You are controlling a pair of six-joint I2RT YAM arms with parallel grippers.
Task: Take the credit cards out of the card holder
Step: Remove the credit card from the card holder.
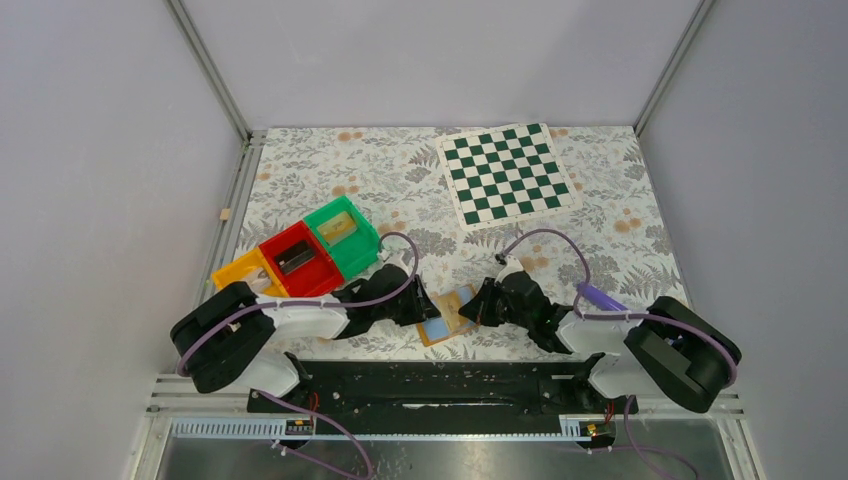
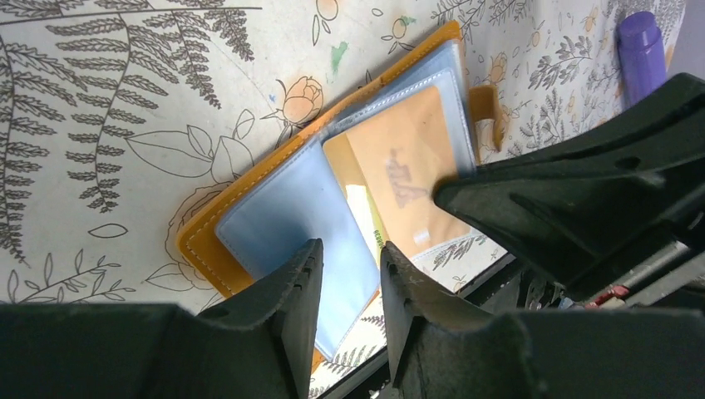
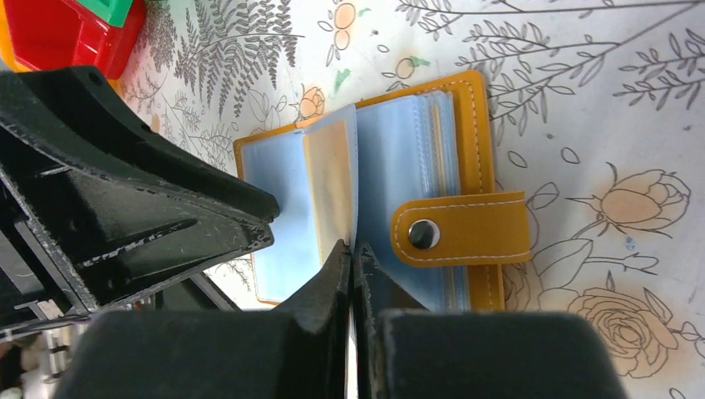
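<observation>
Card holder (image 1: 447, 316) lies open and flat, lower centre of top view. Left gripper (image 2: 349, 251) fingers apart just above it; right gripper (image 3: 352, 249) closed on sleeve (image 3: 331, 179) edge. Risk: pull grabs sleeve, not card (image 2: 407, 158), and drags the unpinned holder along.

On the card holder (image 3: 416, 166) I am finding a matt, stitched, leather-like cover (image 3: 474, 141), glossy translucent plastic sleeves (image 3: 391, 150) and 1 shiny metal snap (image 3: 424, 233); my right gripper (image 3: 352, 249) is showing matt black plastic.
</observation>
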